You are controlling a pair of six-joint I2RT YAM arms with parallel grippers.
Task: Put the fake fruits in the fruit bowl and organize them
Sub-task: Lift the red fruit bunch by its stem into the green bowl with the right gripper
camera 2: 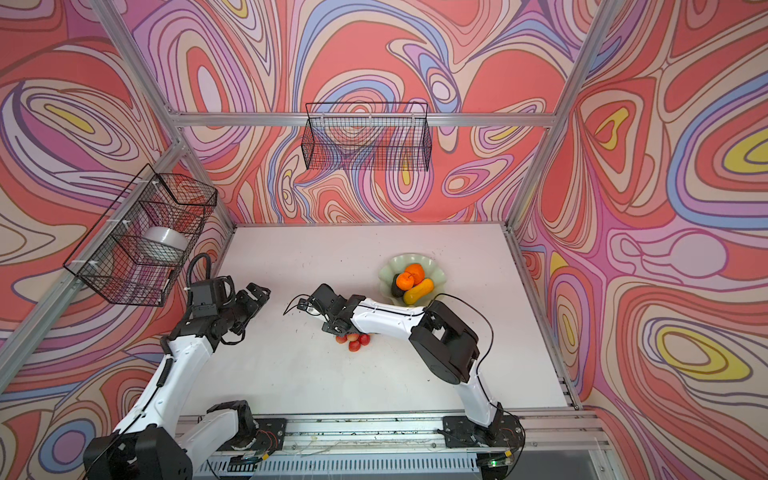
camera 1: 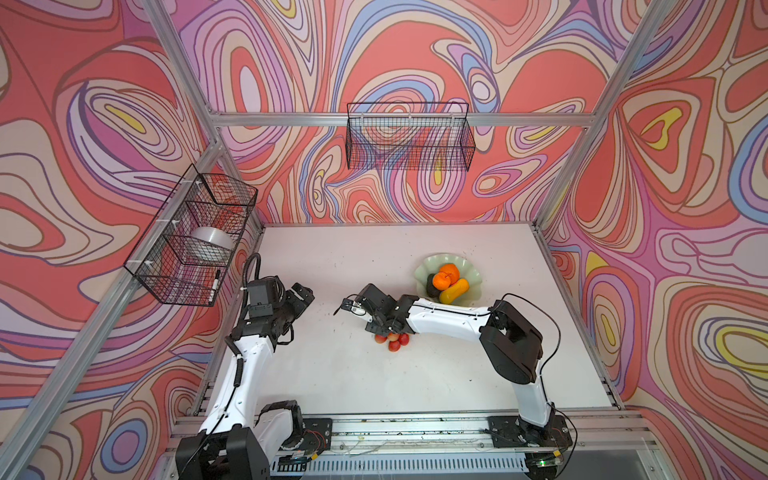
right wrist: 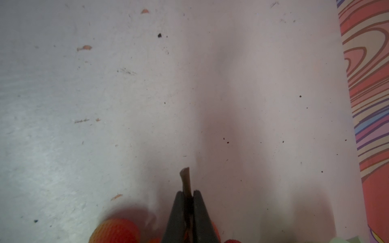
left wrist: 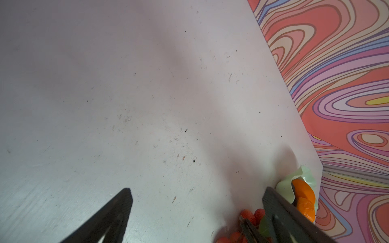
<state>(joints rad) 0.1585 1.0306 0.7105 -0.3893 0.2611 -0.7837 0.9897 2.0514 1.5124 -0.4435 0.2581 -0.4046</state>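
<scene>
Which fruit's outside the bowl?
The red ball cluster, on the table, with the right tool shut on its stem; the rest sit in the green bowl.

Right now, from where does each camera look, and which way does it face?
Top views: high above the arms' bases, looking down on the table, both arms, the fruit bowl and the red cluster.
Left wrist: behind the open left gripper, facing across the table toward the bowl; both fingers show.
Right wrist: low behind the right gripper, shut on the cluster's brown stem; both fingers show.
Shared: both wrist views catch the red cluster; both top views show nearly the same scene.
</scene>
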